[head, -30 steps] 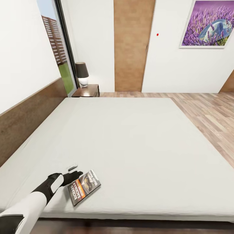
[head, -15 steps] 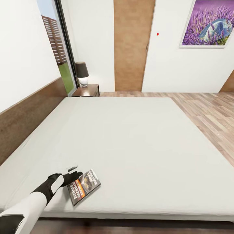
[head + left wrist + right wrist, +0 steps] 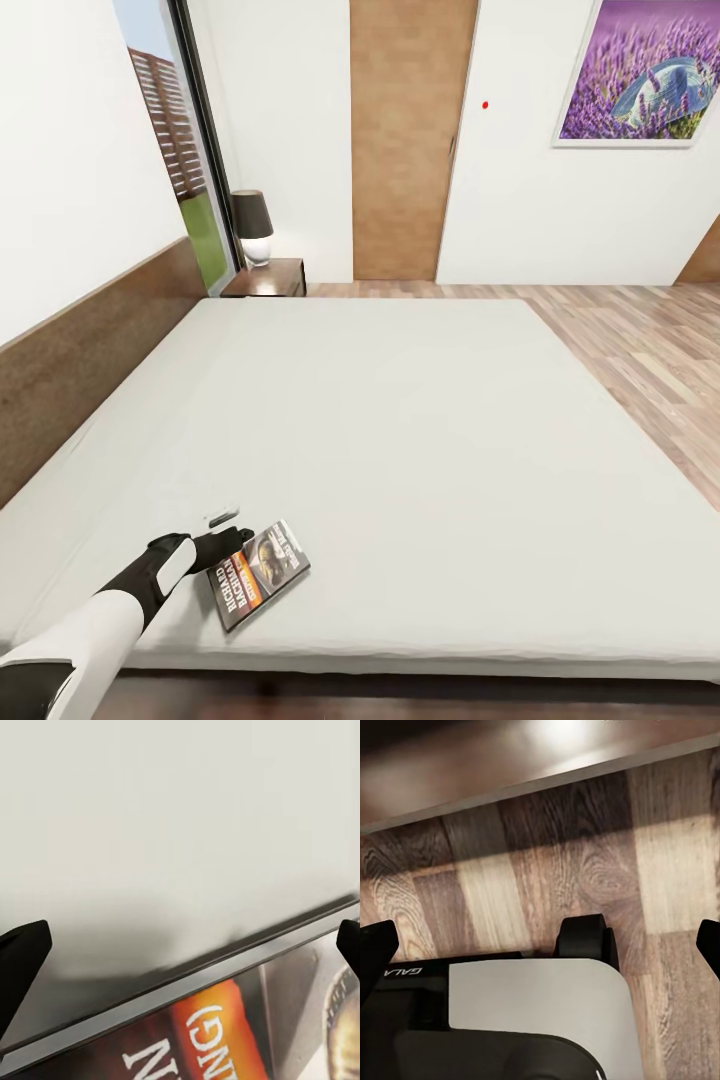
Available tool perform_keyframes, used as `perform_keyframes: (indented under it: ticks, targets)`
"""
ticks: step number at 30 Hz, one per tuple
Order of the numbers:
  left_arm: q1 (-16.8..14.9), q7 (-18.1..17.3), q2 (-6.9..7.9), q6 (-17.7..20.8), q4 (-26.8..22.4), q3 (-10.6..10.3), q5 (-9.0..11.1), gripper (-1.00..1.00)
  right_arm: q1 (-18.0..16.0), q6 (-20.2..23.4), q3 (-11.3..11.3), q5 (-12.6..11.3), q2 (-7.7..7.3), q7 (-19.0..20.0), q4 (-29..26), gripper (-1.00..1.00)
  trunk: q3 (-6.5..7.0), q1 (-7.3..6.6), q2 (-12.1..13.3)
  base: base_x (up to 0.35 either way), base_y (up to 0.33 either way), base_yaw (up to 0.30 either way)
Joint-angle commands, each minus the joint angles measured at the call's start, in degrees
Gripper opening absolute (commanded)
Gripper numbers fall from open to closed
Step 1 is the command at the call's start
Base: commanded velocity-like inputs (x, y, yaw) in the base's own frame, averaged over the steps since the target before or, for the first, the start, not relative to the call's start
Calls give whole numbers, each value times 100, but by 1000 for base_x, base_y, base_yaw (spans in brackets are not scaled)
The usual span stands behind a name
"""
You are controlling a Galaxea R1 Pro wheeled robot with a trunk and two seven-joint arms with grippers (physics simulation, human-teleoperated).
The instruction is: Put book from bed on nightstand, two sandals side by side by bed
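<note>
The book (image 3: 259,576), a dark paperback with an orange band and white lettering, lies flat on the off-white bed (image 3: 400,420) near its front left corner. My left gripper (image 3: 232,542) rests on the mattress right at the book's far left edge. In the left wrist view the left gripper (image 3: 184,951) is open, its two fingertips (image 3: 20,958) far apart with the book's edge (image 3: 195,1020) lying across the gap just below them. A nightstand (image 3: 268,279) stands past the bed's far left corner. The right gripper (image 3: 544,949) is open over the floor. The sandals are out of view.
A lamp (image 3: 252,226) stands on the nightstand. A brown headboard (image 3: 80,370) runs along the bed's left side. A wooden door (image 3: 405,140) and a lavender picture (image 3: 640,75) are on the far wall. Wood floor (image 3: 640,350) lies to the bed's right. The robot's base (image 3: 532,1020) is under the right gripper.
</note>
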Motion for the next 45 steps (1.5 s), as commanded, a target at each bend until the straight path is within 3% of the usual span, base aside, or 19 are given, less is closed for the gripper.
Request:
perform_keyframes:
  ticks: [1,45]
  targets:
    - [3,-36,0,21,23,-12,143,100,-7,6,39,-61,1,36,16,100,-6,1,-1,0,0,0]
    - [4,-36,-8,20,23,-12,140,100,-8,6,42,-52,1,31,16,100,-6,1,-1,-28,0,0]
